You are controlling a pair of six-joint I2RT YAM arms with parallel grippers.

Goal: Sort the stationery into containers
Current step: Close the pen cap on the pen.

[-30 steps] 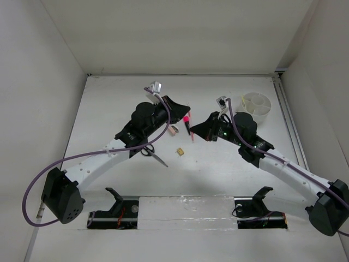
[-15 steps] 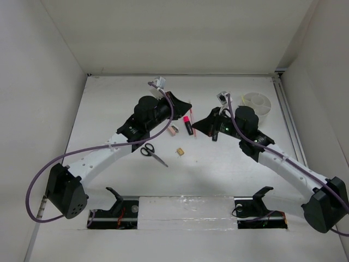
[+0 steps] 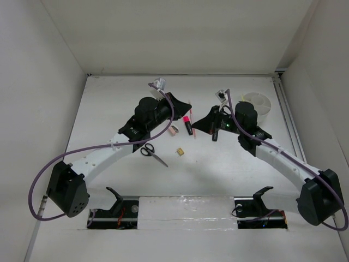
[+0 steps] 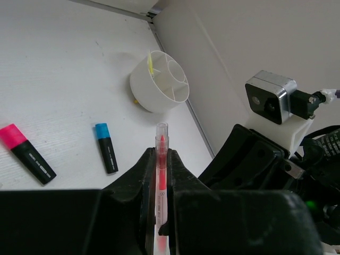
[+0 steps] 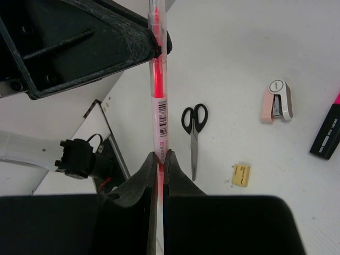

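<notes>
A thin pink pen [image 5: 158,95] hangs in the air between the two arms, held at both ends. My left gripper [image 4: 159,154] is shut on one end and my right gripper [image 5: 159,155] is shut on the other. From above, the pen [image 3: 192,116] spans the gap between the left gripper [image 3: 184,106] and the right gripper [image 3: 203,124]. A round white divided container [image 3: 256,106] stands at the back right with a yellow pen [image 4: 151,64] in it. On the table lie a pink-capped marker [image 4: 27,153], a blue-capped marker [image 4: 106,147] and black-handled scissors [image 5: 193,133].
A small pink and white stapler and a small tan piece [image 5: 240,174] lie near the scissors [image 3: 151,153]. White walls close in the table on the left, back and right. The arm bases and their mounts sit along the near edge.
Both grippers have shifted a little toward the back of the table with the pink pen between them, the right one drawing nearer the left. The things on the table have not moved.
</notes>
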